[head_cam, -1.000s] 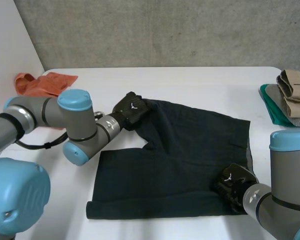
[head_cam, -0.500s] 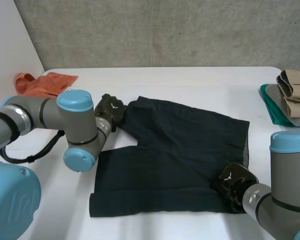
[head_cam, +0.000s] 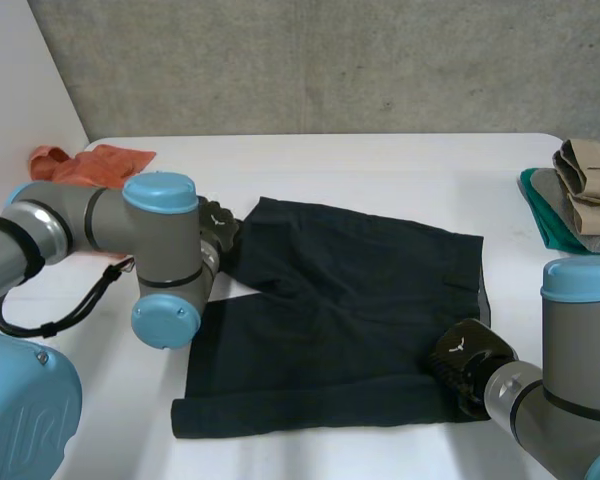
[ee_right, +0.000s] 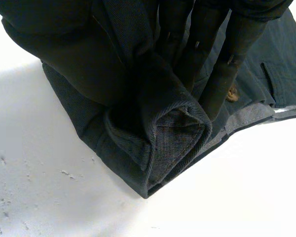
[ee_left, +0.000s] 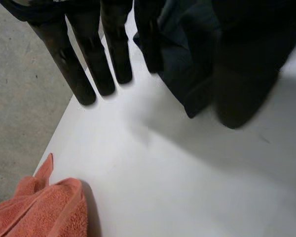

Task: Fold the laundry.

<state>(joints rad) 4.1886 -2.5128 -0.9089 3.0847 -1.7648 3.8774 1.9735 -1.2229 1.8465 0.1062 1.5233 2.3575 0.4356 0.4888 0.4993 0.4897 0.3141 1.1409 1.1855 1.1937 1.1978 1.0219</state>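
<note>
The left hand [head_cam: 220, 227] pinches a leg hem, the right hand [head_cam: 465, 362] clutches the waistband; spreading the shorts [head_cam: 360, 290] flat likely precedes folding.

No legible words, numbers or brand names.

Marks only:
- Black right robot hand [head_cam: 462, 352]: small white emblem on its back, roughly V-shaped or winged. Too small to read as a letter or brand.
- Black left robot hand [head_cam: 218, 226]: a similar white fleck on its back, shape not made out.
- Dark navy cloth shorts [head_cam: 350, 300]: weave and folded hem are close up in the right wrist view, but no readable print or tag.
</note>
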